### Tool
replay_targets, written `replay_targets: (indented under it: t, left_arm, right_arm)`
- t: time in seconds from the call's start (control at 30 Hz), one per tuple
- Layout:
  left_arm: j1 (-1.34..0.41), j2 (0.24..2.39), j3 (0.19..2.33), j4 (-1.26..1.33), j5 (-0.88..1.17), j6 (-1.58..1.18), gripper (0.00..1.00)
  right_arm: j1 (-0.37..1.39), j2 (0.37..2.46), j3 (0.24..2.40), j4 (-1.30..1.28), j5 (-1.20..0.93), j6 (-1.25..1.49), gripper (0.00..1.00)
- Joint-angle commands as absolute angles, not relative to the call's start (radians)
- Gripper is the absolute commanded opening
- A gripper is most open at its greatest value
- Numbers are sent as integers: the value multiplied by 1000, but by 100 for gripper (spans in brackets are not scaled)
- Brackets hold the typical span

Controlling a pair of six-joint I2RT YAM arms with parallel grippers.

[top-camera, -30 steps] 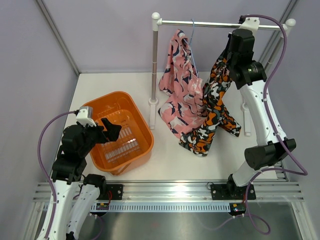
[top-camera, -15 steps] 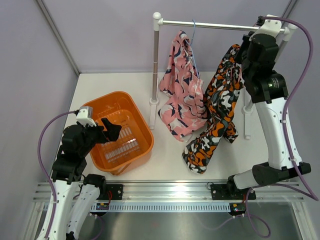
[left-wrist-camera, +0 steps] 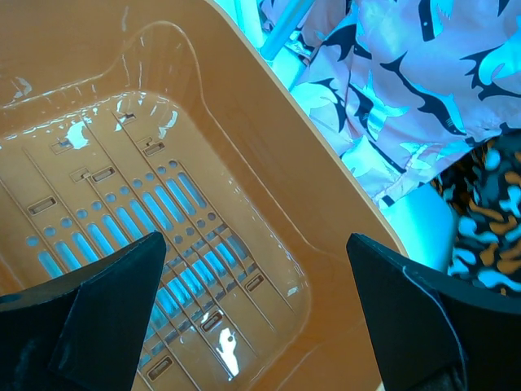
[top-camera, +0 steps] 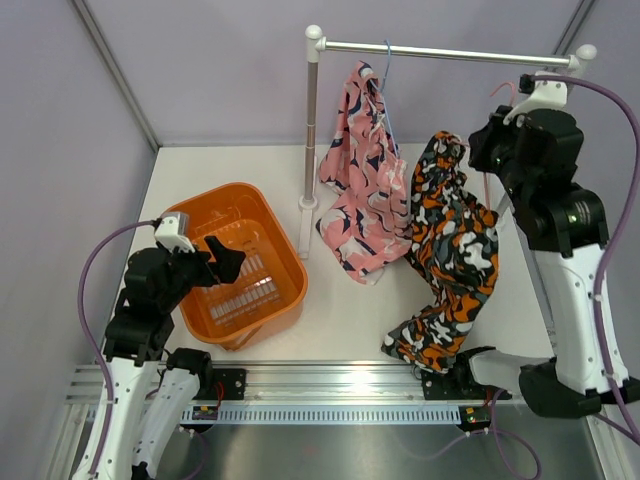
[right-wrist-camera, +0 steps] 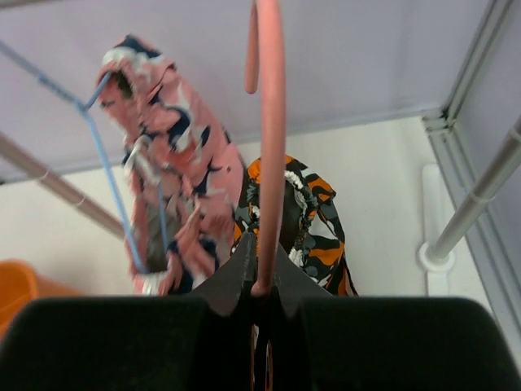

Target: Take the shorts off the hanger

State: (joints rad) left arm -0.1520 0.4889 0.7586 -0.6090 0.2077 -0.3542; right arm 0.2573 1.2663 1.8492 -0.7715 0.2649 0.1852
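Observation:
The orange-black-white-grey camouflage shorts [top-camera: 452, 262] hang from a salmon-pink hanger [right-wrist-camera: 269, 147], which is off the rail [top-camera: 450, 50]. My right gripper [right-wrist-camera: 262, 285] is shut on that hanger's stem just below its hook [top-camera: 505, 90], and the shorts' lower end trails toward the table's front edge. The pink shorts [top-camera: 360, 190] with navy and white blotches stay on a blue hanger [top-camera: 385, 70] hooked over the rail. My left gripper [top-camera: 225, 258] is open over the orange basket [top-camera: 290, 250], with nothing between its fingers [left-wrist-camera: 114, 301].
The rack's left post [top-camera: 310, 120] stands just right of the basket, and its right post [right-wrist-camera: 472, 204] is close beside my right wrist. The pink shorts [left-wrist-camera: 407, 90] and the camouflage shorts [left-wrist-camera: 488, 212] hang to the right of the basket.
My right arm has lifted the salmon hanger off the rail and drawn it to the near right. The camouflage shorts swung away from the pink shorts. The left arm has stayed still.

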Motion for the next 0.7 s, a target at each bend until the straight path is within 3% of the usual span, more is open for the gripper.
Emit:
replay_targets:
  t: [0.0,0.3,0.53,0.67]
  left_arm:
    - [-153,506,750,-555,261,-334,99]
    - [-184,612,750,-437,463,-383,99]
    - [-643,780,952,-407,84,-426,99]
    - [-811,900,1061,-364,-32,-436,99]
  right_arm:
    - [267,1119,1824,-851,85,248,0]
    - [278,882,1591,-982,-169,339,0]
    - [285,822,1500,-999,-224,327,0]
    - [288,816,1483,-1003,-255,319,0]
